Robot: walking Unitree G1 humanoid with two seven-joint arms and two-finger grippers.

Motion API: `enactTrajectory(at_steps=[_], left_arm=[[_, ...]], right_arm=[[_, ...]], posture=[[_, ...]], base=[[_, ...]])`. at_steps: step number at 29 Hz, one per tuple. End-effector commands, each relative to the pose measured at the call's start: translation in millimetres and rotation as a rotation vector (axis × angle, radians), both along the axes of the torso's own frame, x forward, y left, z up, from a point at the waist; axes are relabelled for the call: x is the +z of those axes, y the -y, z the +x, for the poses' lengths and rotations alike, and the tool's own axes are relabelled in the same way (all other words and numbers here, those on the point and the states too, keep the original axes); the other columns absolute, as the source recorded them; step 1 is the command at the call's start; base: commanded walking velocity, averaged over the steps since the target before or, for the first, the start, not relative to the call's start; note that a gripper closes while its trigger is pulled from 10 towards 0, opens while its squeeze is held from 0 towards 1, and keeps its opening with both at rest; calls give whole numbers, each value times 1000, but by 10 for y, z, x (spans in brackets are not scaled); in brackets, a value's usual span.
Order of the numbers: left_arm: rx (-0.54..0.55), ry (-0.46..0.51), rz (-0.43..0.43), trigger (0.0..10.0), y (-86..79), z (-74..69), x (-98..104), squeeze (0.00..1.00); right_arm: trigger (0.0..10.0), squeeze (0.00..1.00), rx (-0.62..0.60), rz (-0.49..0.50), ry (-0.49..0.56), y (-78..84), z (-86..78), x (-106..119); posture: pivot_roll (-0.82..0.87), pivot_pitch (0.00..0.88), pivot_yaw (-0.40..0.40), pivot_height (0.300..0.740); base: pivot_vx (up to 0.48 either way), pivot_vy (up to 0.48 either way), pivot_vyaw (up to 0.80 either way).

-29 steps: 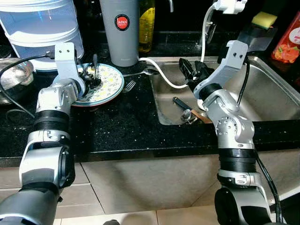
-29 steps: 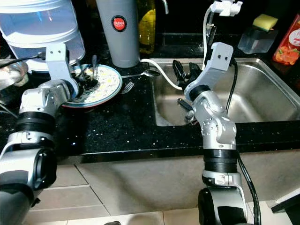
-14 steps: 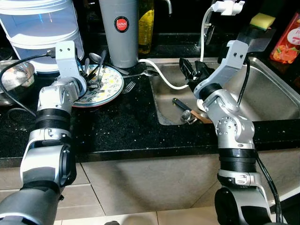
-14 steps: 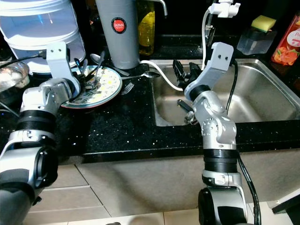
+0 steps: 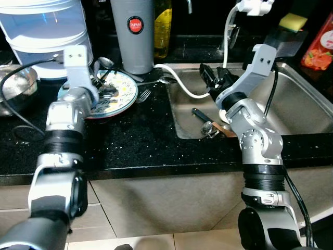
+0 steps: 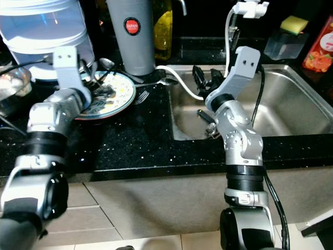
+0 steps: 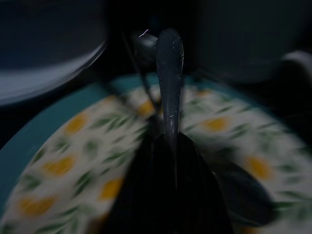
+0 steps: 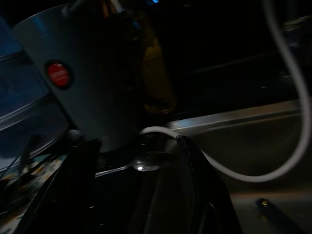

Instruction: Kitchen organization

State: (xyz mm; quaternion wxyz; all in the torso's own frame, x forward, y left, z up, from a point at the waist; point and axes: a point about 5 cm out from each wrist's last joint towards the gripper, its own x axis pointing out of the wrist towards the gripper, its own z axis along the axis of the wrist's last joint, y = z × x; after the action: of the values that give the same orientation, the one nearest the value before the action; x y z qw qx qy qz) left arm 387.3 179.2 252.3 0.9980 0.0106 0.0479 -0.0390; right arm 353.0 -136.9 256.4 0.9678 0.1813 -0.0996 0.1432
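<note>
Jaws of the left gripper (image 7: 168, 146) pinched a spoon (image 7: 169, 73) above the patterned plate (image 5: 122, 94) at upper left: light, stiff, slippery metal, best held mid-handle; right gripper (image 8: 139, 180) hung open.

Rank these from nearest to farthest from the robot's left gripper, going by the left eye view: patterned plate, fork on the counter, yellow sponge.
From the left gripper:
1. Patterned plate, directly beneath it.
2. Fork, just beside the plate toward the sink.
3. Yellow sponge, far behind the sink's other side.
</note>
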Motion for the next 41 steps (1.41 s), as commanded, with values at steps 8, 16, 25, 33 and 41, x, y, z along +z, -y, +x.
enactTrajectory(at_steps=[8, 16, 25, 33, 41], left_arm=[[-216, 131, 103, 10000, 381, -167, 164, 0], [-476, 191, 250, 10000, 844, -340, 45, 0], [-660, 271, 302, 10000, 1065, -549, 33, 0], [-786, 306, 219, 10000, 1167, -739, 88, 0], [-714, 262, 267, 10000, 1094, -659, -20, 0]], right_arm=[[10000, 0, 184, 123, 18, -182, -63, 70], [10000, 0, 401, 274, -118, -487, -159, -105], [10000, 0, 340, 368, -183, -521, -91, -172], [10000, 0, 313, 399, -189, -425, -52, -154], [0, 0, 305, 408, -175, -408, -34, -119]], posture=[[212, 18, -35, 740], [210, 19, -36, 740], [192, 12, -34, 740], [194, 7, -37, 740], [197, 7, -42, 740]], base=[[0, 0, 0], [0, 0, 0], [0, 0, 0], [0, 0, 0], [0, 0, 0]])
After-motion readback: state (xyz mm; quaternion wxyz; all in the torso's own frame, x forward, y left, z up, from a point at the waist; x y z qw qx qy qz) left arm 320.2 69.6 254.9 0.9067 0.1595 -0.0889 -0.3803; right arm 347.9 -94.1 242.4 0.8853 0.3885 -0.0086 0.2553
